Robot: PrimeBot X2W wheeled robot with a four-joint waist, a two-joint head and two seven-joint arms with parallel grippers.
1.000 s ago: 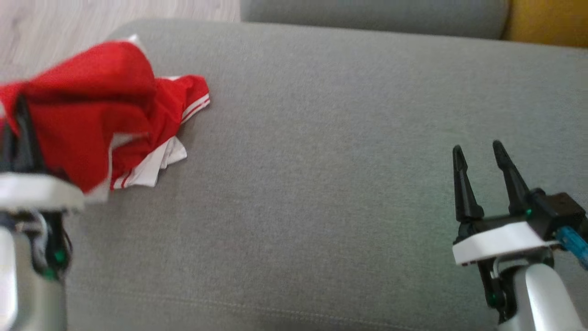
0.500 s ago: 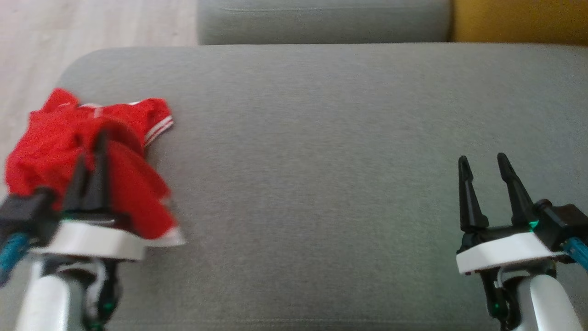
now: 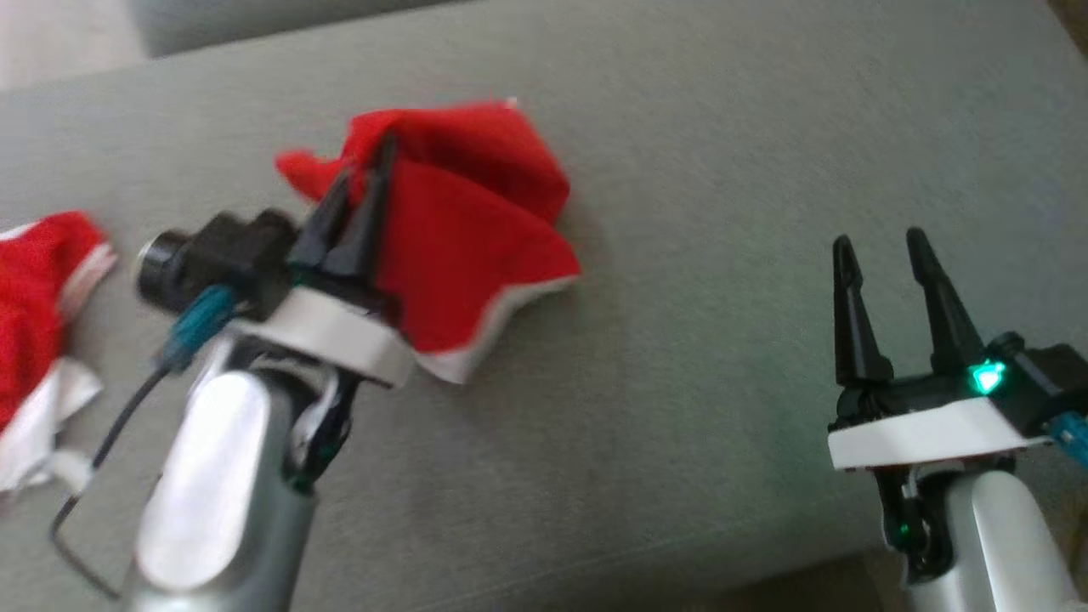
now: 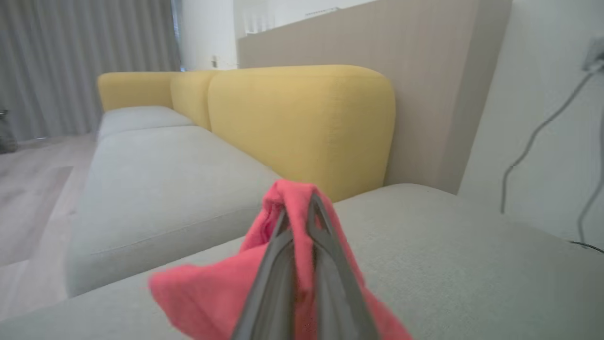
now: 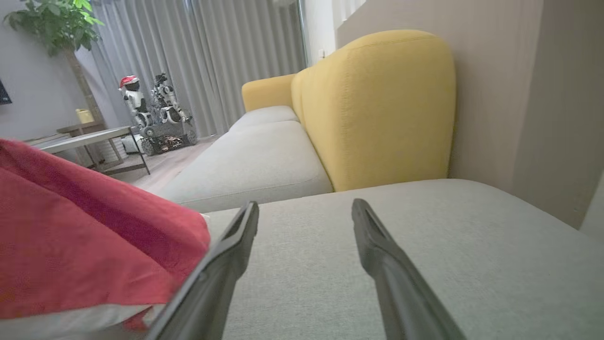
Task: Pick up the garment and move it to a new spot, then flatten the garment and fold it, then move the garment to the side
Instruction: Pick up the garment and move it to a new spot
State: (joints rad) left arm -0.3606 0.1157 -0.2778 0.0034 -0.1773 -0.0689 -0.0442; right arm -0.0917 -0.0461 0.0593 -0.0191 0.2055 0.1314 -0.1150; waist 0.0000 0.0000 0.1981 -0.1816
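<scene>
Your left end effector (image 3: 367,157) is clamped on the red garment (image 3: 476,212), with its fingers together and cloth between them. You see the garment bunched over the middle of the grey sofa seat (image 3: 722,153), white hem lowest. Your right end effector (image 3: 880,238) is well apart from it, with fingers spread and nothing between them. More red and white cloth (image 3: 34,297) lies at the far left.

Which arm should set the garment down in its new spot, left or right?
Left. The left gripper is shut on the red garment, holding it over the grey cushion. The right gripper is open and empty, off to the side.
</scene>
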